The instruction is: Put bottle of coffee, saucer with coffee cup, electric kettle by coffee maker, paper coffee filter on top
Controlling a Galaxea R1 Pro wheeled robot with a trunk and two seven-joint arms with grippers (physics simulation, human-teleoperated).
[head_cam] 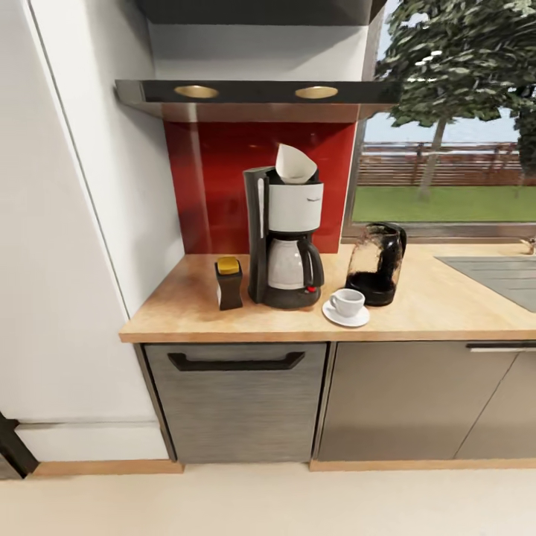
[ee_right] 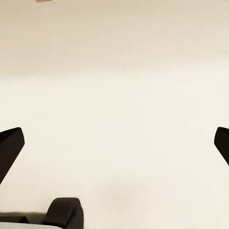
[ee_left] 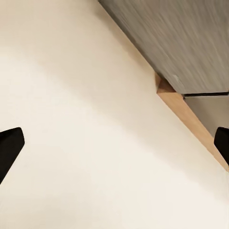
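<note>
No text can be read; the coffee maker carries a faint dark mark, too blurred to read.

Countertop under coffee maker, jar, saucer, kettle

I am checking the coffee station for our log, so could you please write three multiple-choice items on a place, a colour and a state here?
1. Where does the coffee cup sit?
A. on the saucer
B. on the kitchen shelf
C. in the sink

2. What colour is the cap of the bottle of coffee?
A. red
B. gold-yellow
C. white

3. How is the left gripper?
A. shut on the cup
B. shut, empty
C. open

Answers: 1 A, the cup rests on the small white plate; 2 B, the cap looks yellow; 3 C, its fingertips stand wide apart over bare floor.
</note>
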